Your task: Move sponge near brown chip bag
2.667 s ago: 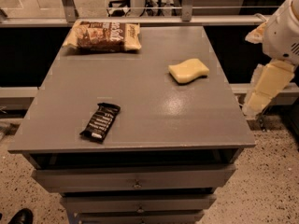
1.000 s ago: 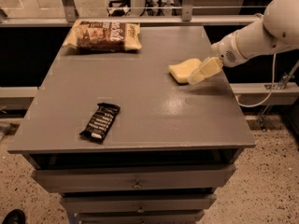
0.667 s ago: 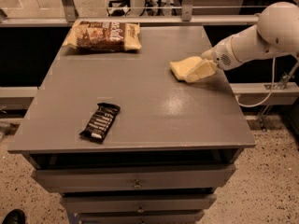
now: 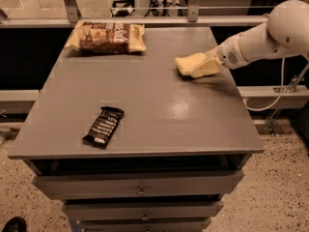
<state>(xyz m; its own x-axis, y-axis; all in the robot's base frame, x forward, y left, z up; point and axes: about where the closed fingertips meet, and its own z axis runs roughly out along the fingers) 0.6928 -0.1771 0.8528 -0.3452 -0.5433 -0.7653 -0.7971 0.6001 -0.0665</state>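
The sponge [image 4: 187, 63], a pale yellow soft block, is at the table's right side, towards the back. My gripper [image 4: 206, 65] comes in from the right on a white arm and is shut on the sponge's right end. The sponge looks slightly raised, with a shadow under it. The brown chip bag [image 4: 107, 36] lies flat at the table's far left corner, well apart from the sponge.
A black snack bar wrapper [image 4: 103, 125] lies near the front left of the grey table [image 4: 159, 110]. Drawers sit below the table's front edge. A metal rail and window frame run behind the table. A cable hangs at the right.
My gripper has moved in from the right and closed around the sponge's right end. The sponge has shifted slightly up and back. The chip bag and the wrapper have not moved.
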